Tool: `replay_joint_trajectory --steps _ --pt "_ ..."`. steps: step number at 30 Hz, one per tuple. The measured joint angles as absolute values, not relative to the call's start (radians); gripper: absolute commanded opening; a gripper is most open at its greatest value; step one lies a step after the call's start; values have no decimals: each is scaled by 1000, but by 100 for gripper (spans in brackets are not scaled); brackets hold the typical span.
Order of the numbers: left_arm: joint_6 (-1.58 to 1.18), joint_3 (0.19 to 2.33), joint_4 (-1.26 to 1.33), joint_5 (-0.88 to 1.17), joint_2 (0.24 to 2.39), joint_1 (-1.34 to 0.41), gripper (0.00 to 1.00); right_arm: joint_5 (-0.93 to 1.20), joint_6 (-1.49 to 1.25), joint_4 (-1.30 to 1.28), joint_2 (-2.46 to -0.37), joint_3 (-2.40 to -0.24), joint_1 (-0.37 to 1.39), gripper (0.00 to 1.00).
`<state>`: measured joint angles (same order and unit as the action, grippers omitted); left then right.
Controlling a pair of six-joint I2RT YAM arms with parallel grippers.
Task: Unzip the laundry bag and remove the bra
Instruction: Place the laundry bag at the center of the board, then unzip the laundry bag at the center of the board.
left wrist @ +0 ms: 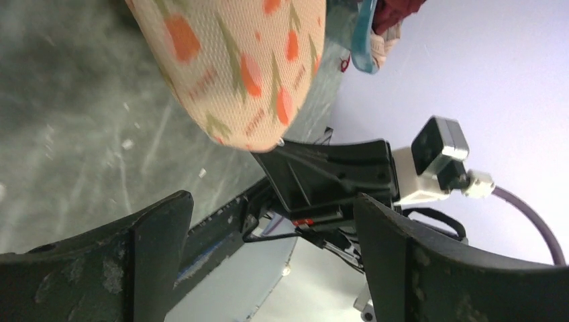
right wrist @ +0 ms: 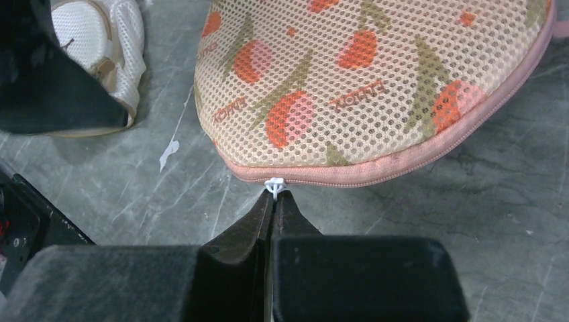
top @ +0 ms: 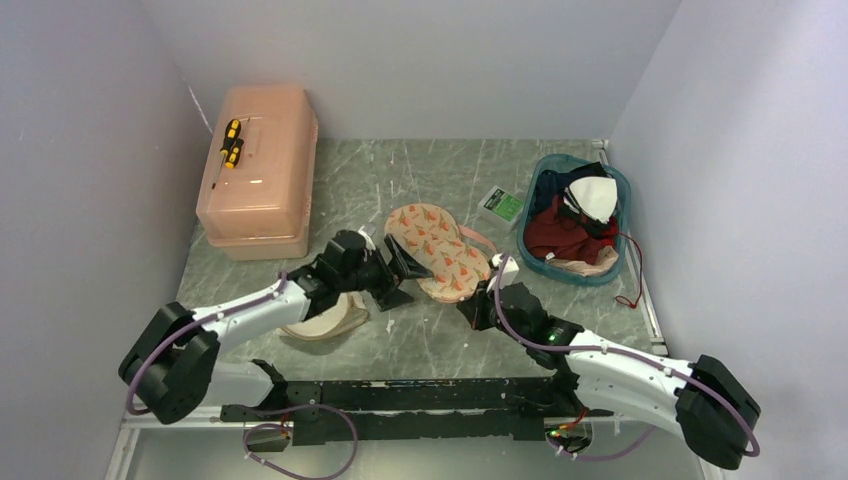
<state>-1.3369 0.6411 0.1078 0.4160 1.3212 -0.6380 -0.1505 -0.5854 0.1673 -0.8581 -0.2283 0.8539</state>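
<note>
Right tool [right wrist: 274,200] is clamped on the white zip pull [right wrist: 274,183] at the patterned pouch's [top: 435,250] near edge, left tool [left wrist: 274,201] stands wide apart just beside its left end, and the bag [top: 325,322] lies under the left arm, with bare bench [top: 430,340] between the arms.

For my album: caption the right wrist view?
Right claw pinching the white zip pull on a patterned mesh bag.

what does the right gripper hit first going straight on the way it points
The orange-patterned mesh pouch: the right gripper, shut on its white zipper pull, points straight into the pink zipper edge.
</note>
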Motion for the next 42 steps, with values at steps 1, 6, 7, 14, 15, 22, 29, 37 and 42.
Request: replay_joint_trajectory --steps 1,6,7,14,15,22,29,37,42 --pt "-1375 629 109 382 1294 -673 94 -147 -588 176 -868 -229 855 0" --pt "-1490 620 116 305 1332 -735 94 -139 -596 196 -908 -232 881 0" --pt "-1513 627 113 291 1364 -741 94 -138 -595 194 -911 -236 889 0" --pt "-1604 653 128 236 1458 -823 93 -128 -583 185 -897 -270 912 0" --pt "-1614 654 135 234 1466 -830 91 -128 -582 184 -894 -270 913 0" --pt "-1664 682 218 220 1571 -839 63 -122 -564 180 -902 -270 925 0" --pt "-1687 681 236 192 1589 -839 24 -123 -546 163 -904 -270 940 0" --pt "-1683 673 248 197 1585 -824 3 -139 -541 133 -896 -270 947 0" --pt "-1652 634 252 234 1552 -781 3 -176 -568 119 -920 -270 949 0"
